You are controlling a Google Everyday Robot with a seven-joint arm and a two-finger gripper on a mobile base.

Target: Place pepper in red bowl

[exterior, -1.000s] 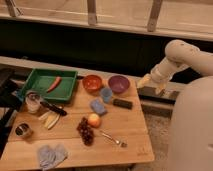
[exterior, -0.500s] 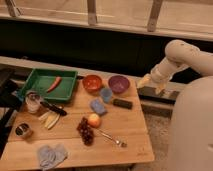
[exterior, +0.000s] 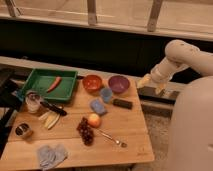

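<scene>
A slim red-orange pepper (exterior: 54, 83) lies inside the green tray (exterior: 35, 90) at the table's back left. The red bowl (exterior: 92, 82) stands just right of the tray, and nothing shows inside it. My gripper (exterior: 151, 84) hangs past the table's right edge, to the right of the purple bowl and far from the pepper. Its two yellowish fingers (exterior: 144, 80) stand apart, open, with nothing between them.
A purple bowl (exterior: 119, 83) sits beside the red bowl, with a small blue cup (exterior: 106, 94), a blue sponge (exterior: 97, 106) and a black block (exterior: 122, 103) in front. A peach (exterior: 94, 120), grapes (exterior: 86, 131), a spoon (exterior: 111, 138), a cloth (exterior: 51, 155), a can (exterior: 22, 130) and a jar (exterior: 33, 101) fill the front.
</scene>
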